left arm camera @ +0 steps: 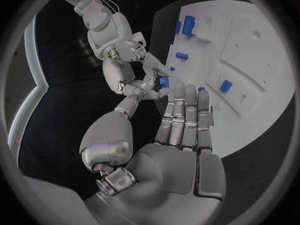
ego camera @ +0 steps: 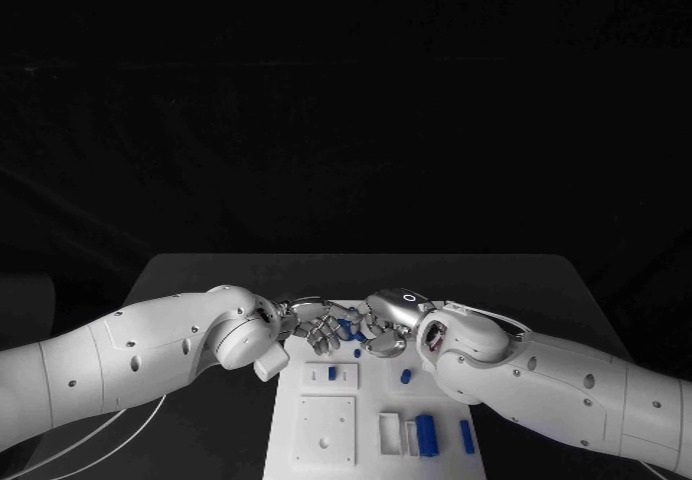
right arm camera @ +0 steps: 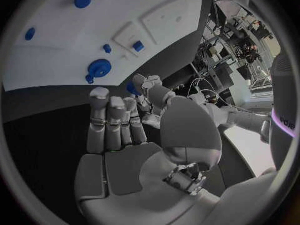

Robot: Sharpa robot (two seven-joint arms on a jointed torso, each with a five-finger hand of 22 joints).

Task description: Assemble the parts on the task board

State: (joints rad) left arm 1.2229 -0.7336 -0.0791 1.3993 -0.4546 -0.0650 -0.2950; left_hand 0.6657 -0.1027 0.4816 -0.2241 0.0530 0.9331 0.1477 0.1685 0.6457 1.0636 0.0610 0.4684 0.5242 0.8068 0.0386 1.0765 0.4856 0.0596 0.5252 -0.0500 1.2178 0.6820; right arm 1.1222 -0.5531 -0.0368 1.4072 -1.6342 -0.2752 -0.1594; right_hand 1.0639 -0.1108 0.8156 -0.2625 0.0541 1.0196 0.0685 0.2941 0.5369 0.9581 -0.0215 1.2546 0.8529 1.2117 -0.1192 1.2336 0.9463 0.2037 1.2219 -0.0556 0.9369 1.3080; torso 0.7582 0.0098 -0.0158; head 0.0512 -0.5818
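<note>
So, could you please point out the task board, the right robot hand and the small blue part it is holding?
task board (ego camera: 329, 430): head view, bare white surface.
right robot hand (left arm camera: 128, 67): left wrist view, palm.
blue part (left arm camera: 164, 81): left wrist view, its middle.

Matt white task board (ego camera: 329, 425) — glossy arms (ego camera: 130, 360)

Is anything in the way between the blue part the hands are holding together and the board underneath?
Nothing visible. The right hand pinches the blue part beside the left hand, over the task board's far end.
</note>
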